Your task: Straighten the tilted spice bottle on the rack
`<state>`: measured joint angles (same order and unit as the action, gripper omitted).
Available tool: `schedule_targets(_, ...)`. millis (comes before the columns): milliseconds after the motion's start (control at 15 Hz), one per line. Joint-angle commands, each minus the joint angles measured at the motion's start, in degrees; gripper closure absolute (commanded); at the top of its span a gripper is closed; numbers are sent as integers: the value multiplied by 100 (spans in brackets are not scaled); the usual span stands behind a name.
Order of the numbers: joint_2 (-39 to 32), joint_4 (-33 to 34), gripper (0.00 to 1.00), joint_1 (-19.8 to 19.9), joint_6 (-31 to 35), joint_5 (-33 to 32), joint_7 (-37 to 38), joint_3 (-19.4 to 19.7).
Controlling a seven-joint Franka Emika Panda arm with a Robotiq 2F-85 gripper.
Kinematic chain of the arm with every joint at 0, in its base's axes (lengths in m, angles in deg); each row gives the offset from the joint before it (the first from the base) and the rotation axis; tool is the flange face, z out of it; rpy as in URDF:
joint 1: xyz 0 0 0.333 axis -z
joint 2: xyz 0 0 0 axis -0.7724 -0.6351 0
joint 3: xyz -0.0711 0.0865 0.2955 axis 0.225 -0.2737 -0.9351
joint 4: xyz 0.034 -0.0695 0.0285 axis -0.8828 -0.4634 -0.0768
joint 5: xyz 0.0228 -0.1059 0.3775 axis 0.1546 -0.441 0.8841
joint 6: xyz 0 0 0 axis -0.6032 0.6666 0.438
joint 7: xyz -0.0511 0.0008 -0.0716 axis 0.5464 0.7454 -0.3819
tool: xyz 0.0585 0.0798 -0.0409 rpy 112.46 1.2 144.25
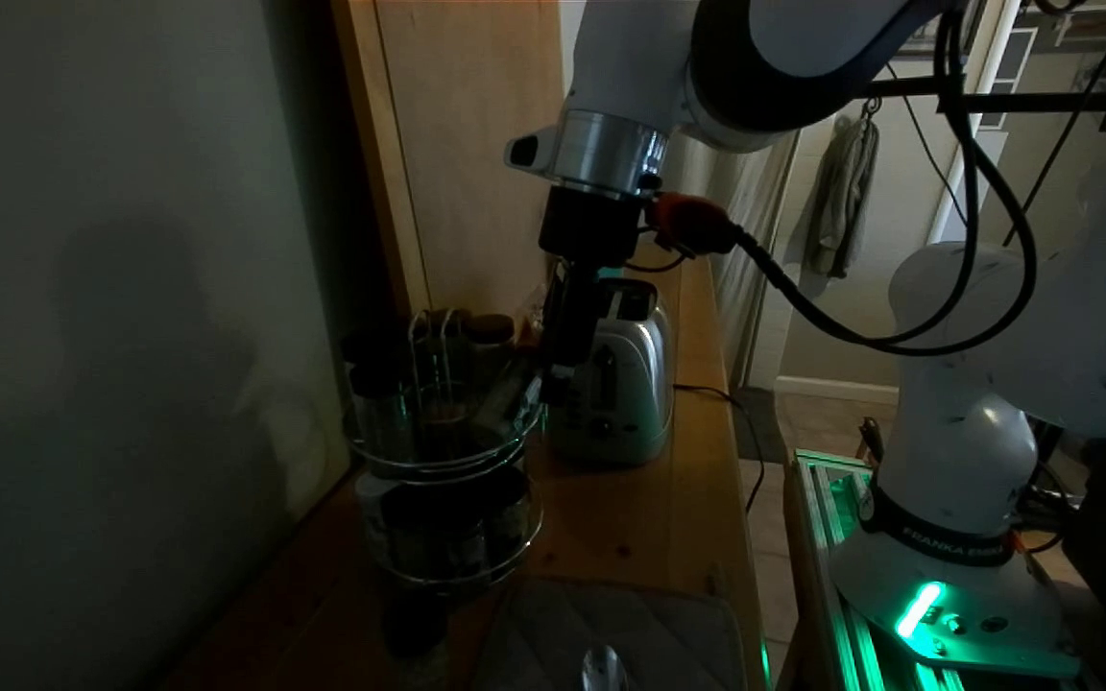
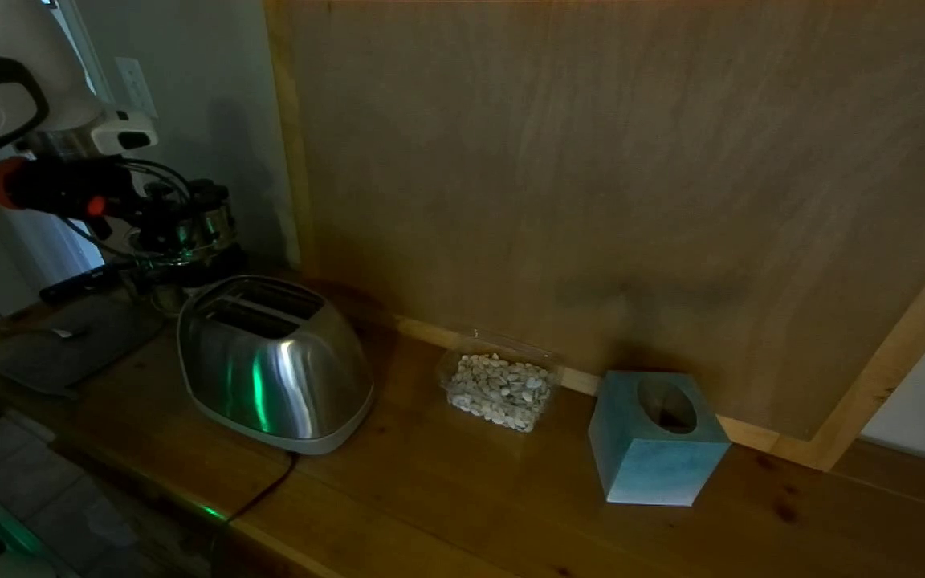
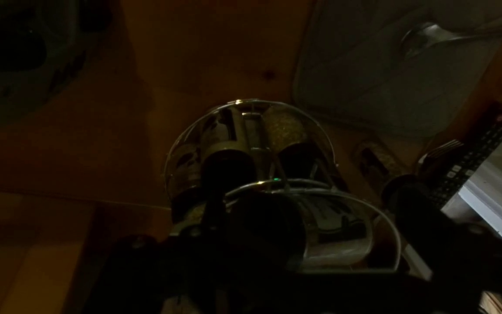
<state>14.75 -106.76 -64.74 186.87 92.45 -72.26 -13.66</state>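
Note:
The tilted spice bottle (image 3: 340, 231) lies slanted in the upper ring of the rack in the wrist view, dark cap to the left and glass base to the right. It also shows tilted in an exterior view (image 1: 503, 398). The rack (image 1: 443, 468) is a round wire carousel holding several look-alike jars on two tiers; it also shows in the wrist view (image 3: 240, 102). My gripper (image 3: 312, 203) is open, with one finger by the cap and one beyond the base. The gripper (image 1: 553, 379) is at the rack's upper tier. The lower part of the bottle shows in the wrist view.
The steel toaster (image 1: 620, 384) stands close beside the rack and gripper. A grey pad (image 1: 630, 624) with a spoon (image 1: 603, 667) lies before the rack. Another jar (image 3: 377, 161) is on the table beside the rack. A pebble container (image 2: 503, 389) and a tissue box (image 2: 659, 466) stand farther along.

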Motion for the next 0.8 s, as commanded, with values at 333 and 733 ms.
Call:
schedule_targets(333,-211,53,4,-115,198,434,-55,185)
schedule_targets(733,-229,52,53,-149,330,760,-87,247)
